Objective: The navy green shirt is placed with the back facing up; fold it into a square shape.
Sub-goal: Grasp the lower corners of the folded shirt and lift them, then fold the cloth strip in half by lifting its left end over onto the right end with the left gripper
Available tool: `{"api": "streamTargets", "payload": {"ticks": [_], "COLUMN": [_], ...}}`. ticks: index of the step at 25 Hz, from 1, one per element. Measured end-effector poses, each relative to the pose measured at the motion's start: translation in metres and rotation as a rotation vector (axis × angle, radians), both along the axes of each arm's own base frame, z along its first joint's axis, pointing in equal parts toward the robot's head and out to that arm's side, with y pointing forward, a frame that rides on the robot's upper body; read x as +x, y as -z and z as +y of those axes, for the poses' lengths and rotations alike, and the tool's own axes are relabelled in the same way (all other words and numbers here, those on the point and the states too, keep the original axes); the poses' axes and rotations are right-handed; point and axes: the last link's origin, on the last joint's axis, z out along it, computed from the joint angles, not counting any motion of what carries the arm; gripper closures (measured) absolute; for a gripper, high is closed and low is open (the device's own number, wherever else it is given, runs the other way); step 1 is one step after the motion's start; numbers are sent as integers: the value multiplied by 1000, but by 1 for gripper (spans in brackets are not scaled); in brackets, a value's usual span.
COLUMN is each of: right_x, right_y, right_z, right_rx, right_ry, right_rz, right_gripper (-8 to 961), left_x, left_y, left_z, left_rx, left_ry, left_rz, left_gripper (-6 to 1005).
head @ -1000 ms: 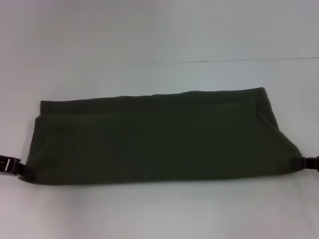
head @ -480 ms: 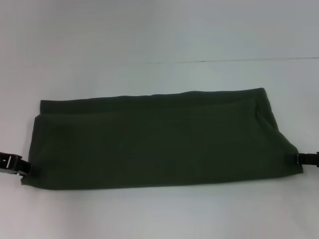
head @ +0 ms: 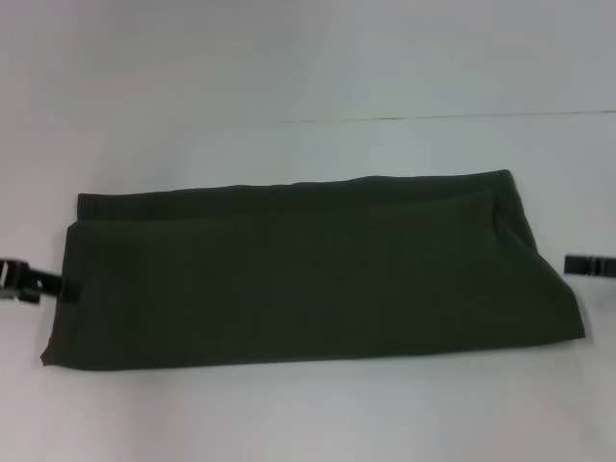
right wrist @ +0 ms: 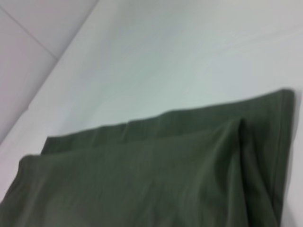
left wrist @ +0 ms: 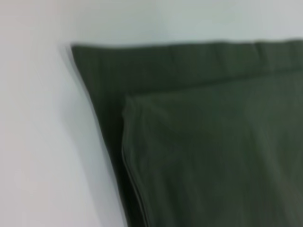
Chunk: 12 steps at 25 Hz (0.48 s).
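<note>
On the white table [head: 308, 87], folded navy green shirt [head: 308, 279], layered edges visible

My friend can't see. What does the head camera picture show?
A dark green shirt, folded into a long band, lies flat on a white table. The left gripper sits at the band's left end, and the right gripper sits just off its right end, not touching.
</note>
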Motion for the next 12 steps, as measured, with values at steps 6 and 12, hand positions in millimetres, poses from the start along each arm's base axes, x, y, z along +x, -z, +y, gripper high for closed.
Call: {"api": "streamTargets", "payload": {"ticks": [6, 12], "right_x": [-9, -25], "right_y": [-25, -43], "right_z": [13, 32], "right_rx": [98, 246], "right_ry": [-27, -106], "right_rz": [16, 47], "right_gripper": [77, 77], "left_x": [13, 36], "left_y": [-18, -24], "left_z": [17, 32], "left_rx": [117, 234], "left_ry": [51, 198], "left_rz": [-70, -193], "left_gripper": [325, 140]}}
